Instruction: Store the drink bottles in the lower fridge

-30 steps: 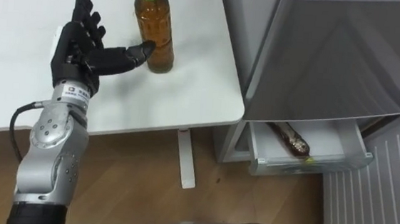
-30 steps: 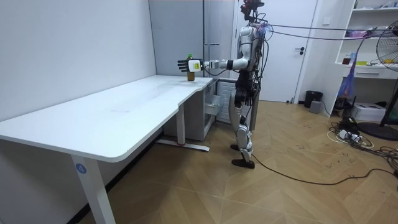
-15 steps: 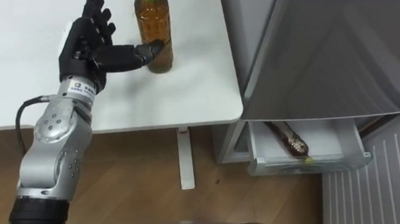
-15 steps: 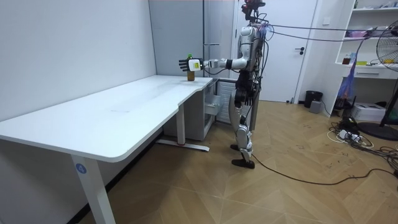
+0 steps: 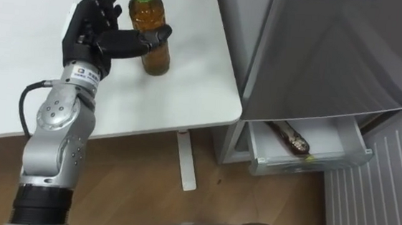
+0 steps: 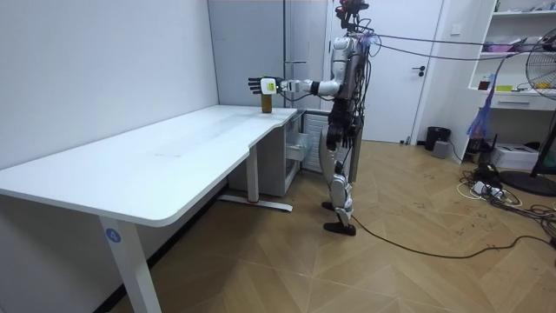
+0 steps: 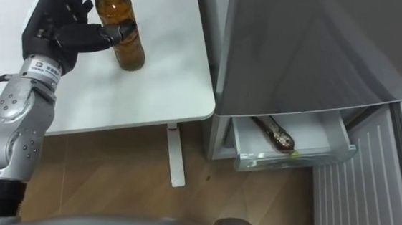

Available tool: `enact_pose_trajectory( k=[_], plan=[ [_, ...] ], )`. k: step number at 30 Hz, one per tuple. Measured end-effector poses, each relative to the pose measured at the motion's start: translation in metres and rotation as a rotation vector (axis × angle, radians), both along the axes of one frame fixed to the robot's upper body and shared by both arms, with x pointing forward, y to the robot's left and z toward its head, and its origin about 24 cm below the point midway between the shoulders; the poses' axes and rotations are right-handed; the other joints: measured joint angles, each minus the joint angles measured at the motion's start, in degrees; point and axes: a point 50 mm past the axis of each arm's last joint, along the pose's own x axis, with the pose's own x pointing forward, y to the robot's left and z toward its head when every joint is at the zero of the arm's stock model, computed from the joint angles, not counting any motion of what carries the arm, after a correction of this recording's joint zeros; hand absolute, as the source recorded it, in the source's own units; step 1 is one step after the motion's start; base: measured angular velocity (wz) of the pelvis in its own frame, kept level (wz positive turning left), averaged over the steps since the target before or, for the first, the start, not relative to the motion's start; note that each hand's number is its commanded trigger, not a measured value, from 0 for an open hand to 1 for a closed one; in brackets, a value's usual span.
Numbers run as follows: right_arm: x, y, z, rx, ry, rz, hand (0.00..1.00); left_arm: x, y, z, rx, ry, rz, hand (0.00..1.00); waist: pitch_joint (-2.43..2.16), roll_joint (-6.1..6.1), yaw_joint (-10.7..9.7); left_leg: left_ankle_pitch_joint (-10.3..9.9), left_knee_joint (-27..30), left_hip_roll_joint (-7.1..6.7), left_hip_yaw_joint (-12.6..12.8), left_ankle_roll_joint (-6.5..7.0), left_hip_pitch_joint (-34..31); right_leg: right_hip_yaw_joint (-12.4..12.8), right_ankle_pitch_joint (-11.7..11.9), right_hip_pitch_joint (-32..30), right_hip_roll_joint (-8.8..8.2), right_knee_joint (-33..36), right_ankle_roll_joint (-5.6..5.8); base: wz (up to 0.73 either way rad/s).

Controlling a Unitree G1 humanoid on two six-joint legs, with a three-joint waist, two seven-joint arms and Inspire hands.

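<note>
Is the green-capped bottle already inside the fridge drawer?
No, the bottle stands upright on the white table at the left hand, apart from the open drawer.

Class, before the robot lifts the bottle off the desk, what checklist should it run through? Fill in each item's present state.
1. Bottle upright, cap on: ok.
2. Bottle standing clear of the desk edge: ok.
3. Left hand curled round the bottle: not ok; thumb lies across its front, fingers straight.
4. Fridge drawer open: ok.
5. Free room in the drawer beside the brown item lying there: ok.
</note>
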Motion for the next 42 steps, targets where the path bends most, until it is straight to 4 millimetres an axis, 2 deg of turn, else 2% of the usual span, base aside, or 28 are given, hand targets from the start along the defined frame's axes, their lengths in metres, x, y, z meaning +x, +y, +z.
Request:
enact_pose_trajectory(
  k=[9, 13, 21, 24, 32, 40, 41, 42],
  plan=[
    [0.000, 0.001, 0.000, 0.037, 0.008, 0.018, 0.00, 0.000, 0.000, 0.000, 0.021, 0.000, -0.004, 0.00, -0.02, -0.31, -0.1, 0.0, 0.1, -0.12, 0.6, 0.00, 0.3, 0.7, 0.0, 0.0, -0.06, 0.0, 0.08, -0.03],
    [-0.001, 0.002, 0.000, 0.044, 0.012, 0.022, 0.00, 0.000, 0.000, 0.000, 0.036, 0.001, -0.004, 0.00, -0.13, -0.81, -0.2, 0.0, 0.4, -0.13, 0.7, 0.00, 0.3, 0.7, -0.1, 0.1, -0.13, 0.0, 0.08, 0.00],
    [0.000, -0.001, 0.001, 0.036, -0.008, -0.031, 0.00, 0.005, -0.001, -0.001, 0.029, 0.004, -0.021, 0.00, -0.10, -1.07, -0.5, 0.0, 0.4, -0.10, 0.9, 0.00, 0.3, 0.7, -0.1, 0.1, -0.04, 0.1, 0.09, 0.00],
    [0.000, -0.001, 0.001, 0.036, -0.008, -0.030, 0.00, 0.009, -0.001, -0.003, 0.024, 0.016, -0.021, 0.00, -0.16, -0.95, -0.7, 0.0, 0.0, 0.04, 0.9, 0.00, 0.3, 0.7, 0.0, 0.0, 0.11, 0.1, 0.05, 0.00],
    [0.003, -0.002, 0.001, 0.034, -0.012, -0.028, 0.00, 0.014, -0.001, -0.009, 0.027, 0.045, -0.025, 0.00, -0.07, 0.35, -2.1, 0.0, -0.1, 0.43, 1.0, 0.00, 0.4, 0.8, 0.0, 0.0, 0.22, 0.1, 0.03, 0.00],
    [0.003, -0.003, 0.001, 0.028, -0.003, 0.007, 0.00, 0.014, -0.001, -0.010, 0.028, 0.054, -0.028, 0.00, -0.14, 0.57, -2.2, 0.0, -0.1, 0.44, 1.4, 0.00, -0.1, 1.0, -0.1, -0.8, 0.22, 0.4, -0.02, -0.01],
    [0.003, -0.003, 0.001, 0.028, -0.002, 0.008, 0.00, 0.013, -0.001, -0.011, 0.028, 0.060, -0.029, 0.62, -0.13, 0.58, -2.2, 0.0, -0.1, 0.45, 1.4, 0.00, -0.1, 1.1, -0.1, -0.9, 0.22, 0.6, -0.04, -0.04],
    [0.003, -0.003, 0.001, 0.028, -0.002, 0.008, 0.00, 0.013, -0.001, -0.011, 0.028, 0.064, -0.031, 0.76, -0.14, 0.57, -2.2, 0.0, -0.1, 0.45, 1.5, 0.00, 0.0, 1.2, -0.1, -0.9, 0.22, 0.7, -0.07, 0.00]
  ],
)
